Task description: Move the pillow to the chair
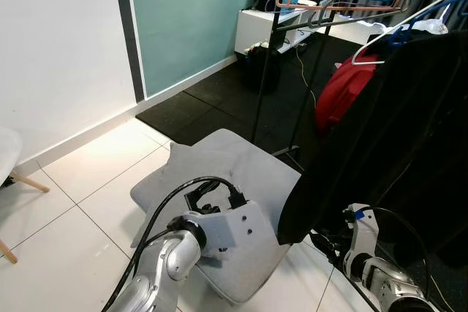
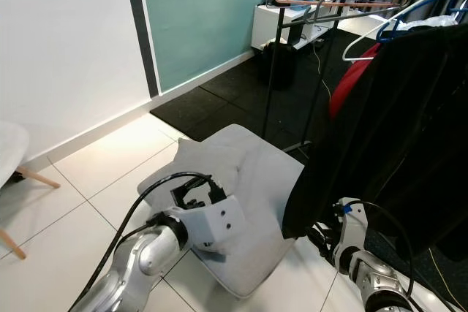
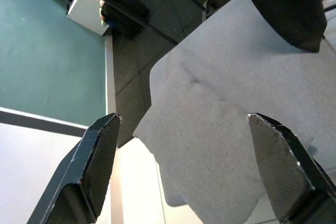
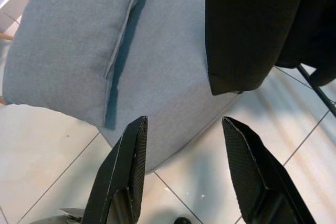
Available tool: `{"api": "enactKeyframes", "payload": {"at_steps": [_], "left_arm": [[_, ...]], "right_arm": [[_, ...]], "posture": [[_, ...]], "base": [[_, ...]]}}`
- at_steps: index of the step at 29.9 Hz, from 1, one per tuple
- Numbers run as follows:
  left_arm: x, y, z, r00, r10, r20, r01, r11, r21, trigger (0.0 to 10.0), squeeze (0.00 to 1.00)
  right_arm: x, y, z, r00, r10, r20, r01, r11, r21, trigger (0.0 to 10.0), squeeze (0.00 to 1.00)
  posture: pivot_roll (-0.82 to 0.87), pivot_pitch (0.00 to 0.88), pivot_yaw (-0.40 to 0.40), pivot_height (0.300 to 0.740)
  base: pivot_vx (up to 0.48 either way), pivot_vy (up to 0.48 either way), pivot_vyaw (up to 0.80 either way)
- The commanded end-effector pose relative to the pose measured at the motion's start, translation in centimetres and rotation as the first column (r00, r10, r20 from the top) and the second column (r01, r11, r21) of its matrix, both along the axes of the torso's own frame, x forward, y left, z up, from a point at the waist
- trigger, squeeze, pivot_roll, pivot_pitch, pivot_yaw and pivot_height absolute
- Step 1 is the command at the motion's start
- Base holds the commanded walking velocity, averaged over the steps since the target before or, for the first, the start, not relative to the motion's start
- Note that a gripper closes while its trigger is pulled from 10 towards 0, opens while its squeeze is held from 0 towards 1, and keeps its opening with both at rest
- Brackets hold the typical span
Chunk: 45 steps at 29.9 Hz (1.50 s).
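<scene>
Left eye view puts the grey pillow flat on a grey padded seat in front of me, its far edge close to the foot of a clothes rack hung with a black garment and a red one; my left gripper is low over the pillow's near half, and the white chair sits well apart at my far left by the wall. Right eye view gives the same layout, with my right gripper down beside the grey seat's right edge, under the hem of the black cloth. Left wrist view looks along my left jaws, which stand wide apart and released, framing the pillow's folded corner with nothing between them. Right wrist view shows my right jaws also spread and holding nothing, hovering by the grey seat's edge above the tiles, the black hem hanging just beside. I judge the grasp is not yet made, so the step in hand is taking hold. To do it well, I should bring each pair of jaws down on a thick seam or edge at opposite sides, pinch plenty of fabric so the soft pillow does not slip, and keep the right side away from the hanging garment so it isn't dragged along before I turn toward the chair.
</scene>
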State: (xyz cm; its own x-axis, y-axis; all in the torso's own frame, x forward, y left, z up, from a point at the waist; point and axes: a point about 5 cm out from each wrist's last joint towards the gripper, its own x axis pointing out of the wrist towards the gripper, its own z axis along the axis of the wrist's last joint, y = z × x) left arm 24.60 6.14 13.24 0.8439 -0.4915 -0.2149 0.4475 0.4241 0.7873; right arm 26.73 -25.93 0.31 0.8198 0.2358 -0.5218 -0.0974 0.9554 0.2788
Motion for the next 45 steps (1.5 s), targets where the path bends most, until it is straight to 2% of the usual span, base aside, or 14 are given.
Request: {"api": "enactKeyframes", "payload": {"at_steps": [1, 17, 18, 22, 28, 30, 32, 35, 38, 40, 41, 42, 44, 45], "left_arm": [[-0.4, -0.3, 0.0, 1.0, -0.014, -0.002, 0.014, 1.0, 0.019, 10.0, 0.0], [-1.1, -0.3, 0.7, 1.0, -0.024, -0.008, 0.024, 0.999, 0.026, 10.0, 0.0], [-1.4, -0.7, 0.5, 0.997, -0.042, -0.063, 0.04, 0.999, -0.026, 10.0, 0.0], [-1.4, -0.8, 0.5, 0.996, -0.048, -0.079, 0.045, 0.998, -0.041, 10.0, 0.0], [-1.4, -0.9, 0.8, 0.999, -0.033, 0.0, 0.033, 0.999, -0.012, 10.0, 0.0], [-1.1, -0.6, 0.7, 0.999, -0.018, -0.038, 0.016, 0.999, -0.052, 10.0, 0.0], [-0.2, 0.4, 1.1, 0.996, 0.057, -0.075, -0.069, 0.984, -0.163, 10.0, 0.0], [0.6, 1.7, 1.3, 0.986, 0.111, -0.125, -0.141, 0.953, -0.269, 10.0, 0.0], [1.4, 5.0, 0.9, 0.948, 0.249, -0.201, -0.313, 0.849, -0.426, 10.0, 0.0], [1.4, 5.0, 0.9, 0.948, 0.249, -0.201, -0.313, 0.849, -0.426, 10.0, 0.0], [1.5, 6.3, 0.6, 0.929, 0.298, -0.221, -0.368, 0.813, -0.451, 10.0, 0.0], [1.3, 8.6, -0.4, 0.878, 0.397, -0.267, -0.479, 0.72, -0.503, 10.0, 0.0], [1.3, 8.6, -0.4, 0.878, 0.397, -0.267, -0.479, 0.72, -0.503, 10.0, 0.0], [0.9, 10.5, -1.4, 0.823, 0.477, -0.308, -0.565, 0.632, -0.531, 10.0, 0.0]], "right_arm": [[-0.3, 0.1, -0.2, 1.0, 0.0, -0.007, 0.0, 1.0, 0.016, 10.0, 0.0], [-0.6, 0.0, -0.2, 1.0, 0.007, 0.0, -0.007, 1.0, 0.029, 10.0, 0.0], [-0.7, -0.1, -0.2, 1.0, 0.011, -0.003, -0.011, 0.999, 0.032, 10.0, 0.0], [-0.7, -0.2, -0.1, 1.0, 0.013, -0.004, -0.012, 0.999, 0.033, 10.0, 0.0], [-0.8, -0.5, -0.1, 1.0, 0.022, -0.016, -0.021, 0.999, 0.034, 10.0, 0.0], [-0.8, -0.5, -0.1, 1.0, 0.023, -0.019, -0.022, 0.999, 0.034, 10.0, 0.0], [-0.8, -0.5, -0.1, 1.0, 0.02, -0.021, -0.019, 0.999, 0.033, 10.0, 0.0], [-0.8, -0.5, -0.1, 1.0, 0.014, -0.02, -0.013, 0.999, 0.031, 10.0, 0.0], [-0.7, -0.7, -0.1, 1.0, 0.011, -0.025, -0.01, 0.999, 0.031, 10.0, 0.0], [-0.7, -0.7, -0.1, 1.0, 0.011, -0.025, -0.01, 0.999, 0.031, 10.0, 0.0], [-0.7, -0.7, 0.0, 1.0, 0.012, -0.027, -0.011, 0.999, 0.032, 10.0, 0.0], [-0.6, -0.7, 0.0, 1.0, 0.013, -0.029, -0.012, 0.999, 0.032, 10.0, 0.0], [-0.6, -0.7, 0.0, 1.0, 0.013, -0.029, -0.012, 0.999, 0.032, 10.0, 0.0], [-0.5, -0.7, 0.1, 0.999, 0.014, -0.03, -0.013, 0.999, 0.032, 10.0, 0.0]], "posture": [[-0.05, 0.03, -0.083, 0.74], [-0.08, 0.068, -0.071, 0.74], [-0.08, 0.072, -0.085, 0.74], [-0.08, 0.072, -0.085, 0.74], [-0.07, 0.066, -0.125, 0.74], [-0.07, 0.061, -0.127, 0.74], [-0.08, 0.054, -0.124, 0.74], [-0.08, 0.046, -0.132, 0.74], [-0.08, 0.039, -0.149, 0.74], [-0.08, 0.039, -0.149, 0.74], [-0.08, 0.042, -0.155, 0.74], [-0.07, 0.041, -0.161, 0.74], [-0.07, 0.041, -0.161, 0.74], [-0.07, 0.041, -0.161, 0.74]], "base": [[0.0, 0.0, 0.0], [0.0, 0.0, 0.0], [0.0, 0.0, 0.0], [0.0, 0.0, 0.0], [0.0, 0.0, 0.0], [0.0, 0.0, 0.0], [0.0, 0.0, 0.0], [0.0, 0.0, 0.0], [0.0, 0.0, 0.0], [0.0, 0.0, 0.0], [0.0, 0.0, 0.0], [0.0, 0.0, 0.0], [0.0, 0.0, 0.0], [0.0, 0.0, 0.0]]}}
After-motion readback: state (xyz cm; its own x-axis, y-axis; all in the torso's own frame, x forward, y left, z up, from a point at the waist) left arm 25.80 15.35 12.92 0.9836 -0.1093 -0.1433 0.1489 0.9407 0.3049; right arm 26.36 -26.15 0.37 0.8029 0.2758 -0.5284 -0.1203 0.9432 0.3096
